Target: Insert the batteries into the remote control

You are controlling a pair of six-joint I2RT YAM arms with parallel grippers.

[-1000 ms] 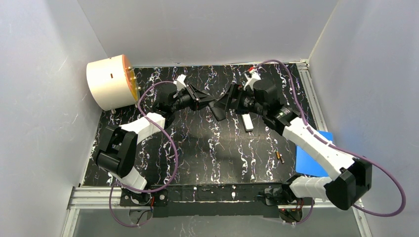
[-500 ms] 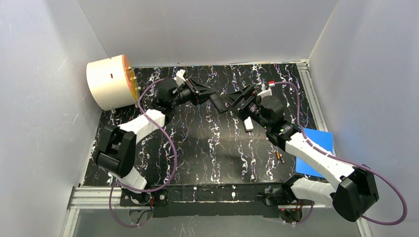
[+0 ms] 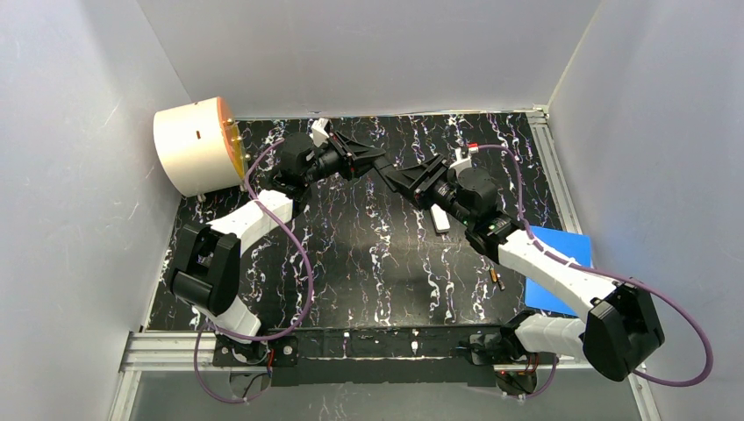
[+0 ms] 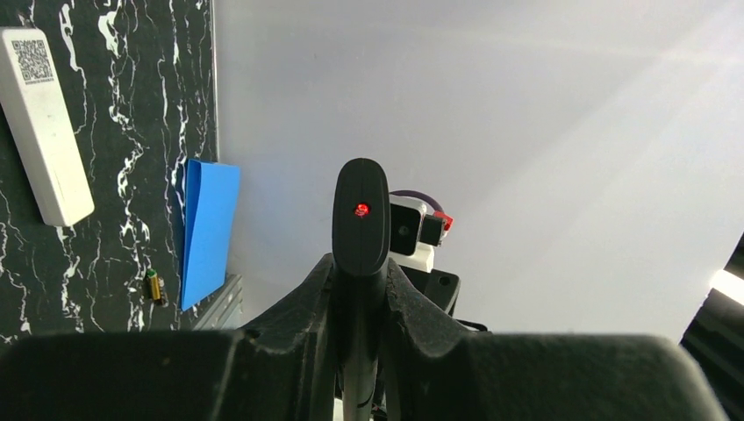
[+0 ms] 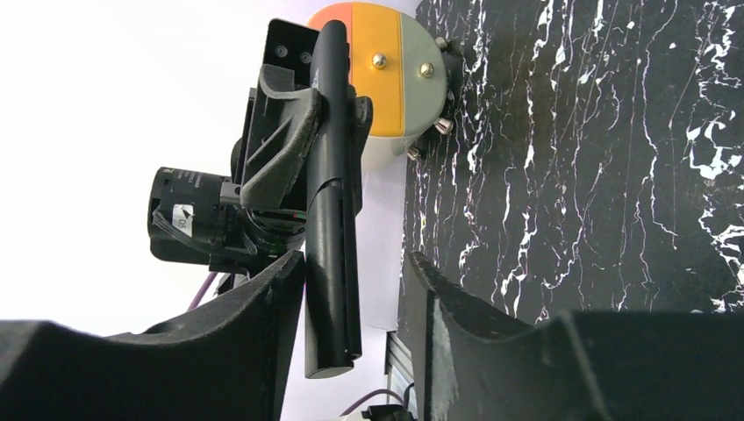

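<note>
At far left the white drum (image 3: 195, 145) with its orange face sits out of play. My left end effector (image 3: 375, 165) is clamped tight on the black remote (image 4: 360, 210), holding it up off the desk (image 3: 351, 254) and pointing it toward the other arm. My right end effector (image 5: 355, 263) straddles the remote's free end, jaws partly spread with a gap showing on one side, so I judge it has no grip yet. Just right of it a white remote (image 3: 441, 219) lies flat on the desk. Further right, two batteries lie loose near the blue pad (image 3: 557, 272); I see no other cells. I judge loading has not begun. No cell is in the remote as far as I can see, and I cannot tell whether its compartment is open.
</note>
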